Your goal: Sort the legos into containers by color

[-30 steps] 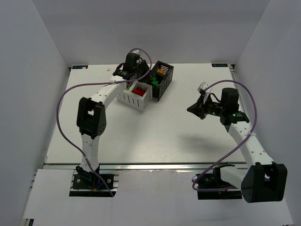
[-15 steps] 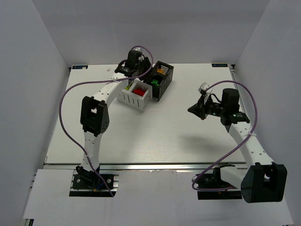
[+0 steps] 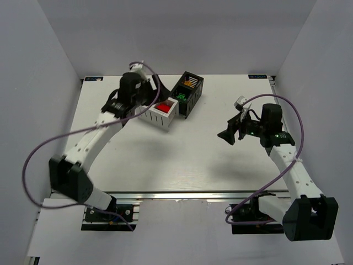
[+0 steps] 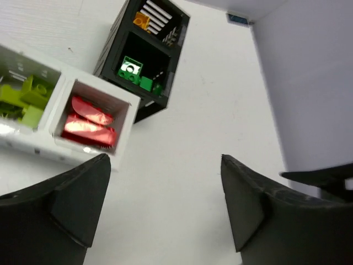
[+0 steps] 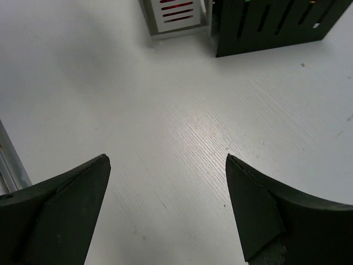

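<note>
The white container (image 3: 157, 118) and the black container (image 3: 191, 104) stand side by side at the back middle of the table. Red legos (image 4: 88, 122) and lime green legos (image 4: 25, 95) fill the white container's (image 4: 124, 130) two compartments. Dark green legos (image 4: 135, 74) and an orange-yellow lego (image 4: 142, 21) lie in the black container (image 4: 113, 38). My left gripper (image 3: 144, 104) hovers at the white container's left end, open and empty (image 4: 165, 185). My right gripper (image 3: 226, 135) hangs over bare table to the right of the containers, open and empty (image 5: 165, 185).
White walls close in the table on the left, back and right. The right wrist view shows the slatted sides of the white container (image 5: 174, 16) and the black container (image 5: 270, 25) ahead. Purple cables loop from both arms.
Both grippers have opened. The left arm has drawn back from above the containers, its elbow swinging down to the left. The right gripper has stayed almost in place.
</note>
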